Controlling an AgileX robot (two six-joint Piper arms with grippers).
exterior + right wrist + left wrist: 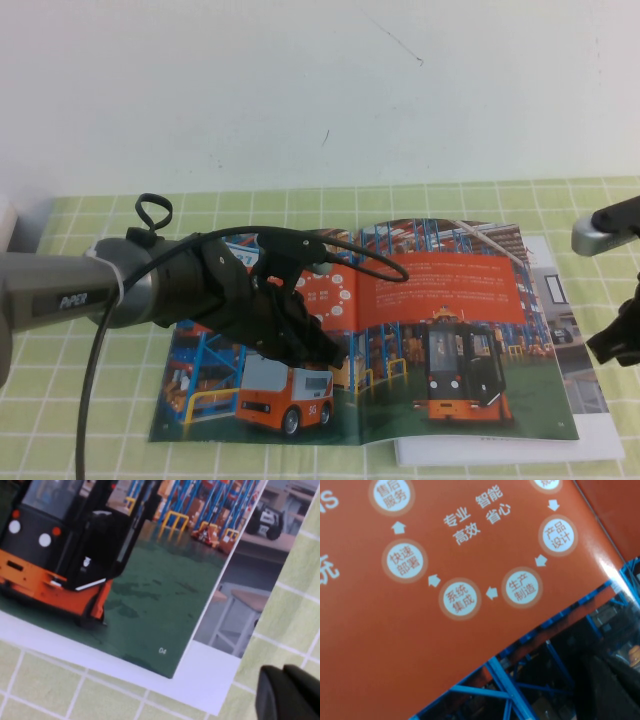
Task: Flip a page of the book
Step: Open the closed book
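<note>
The book (pixel 330 290) lies open on the green checked cloth, showing a warehouse spread with an orange banner. The page (pixel 470 300) with the orange-black forklift (pixel 460 370) is the right leaf and lies flat; its lower outer corner shows in the right wrist view (pixel 150 590). My left gripper (pixel 325 350) is shut and rests low over the left leaf near the spine; the left wrist view shows it (pixel 615 685) dark against the blue racks below the banner (pixel 420 645). My right gripper (pixel 612 345) is shut and empty, off the book's right edge, over the cloth (pixel 287 692).
A white booklet (pixel 590 400) with office photos lies under the book and sticks out at the right and front (pixel 200 675). The left arm and its cable (pixel 370 262) cross the left leaf. The cloth (pixel 100 300) ends at a white wall behind.
</note>
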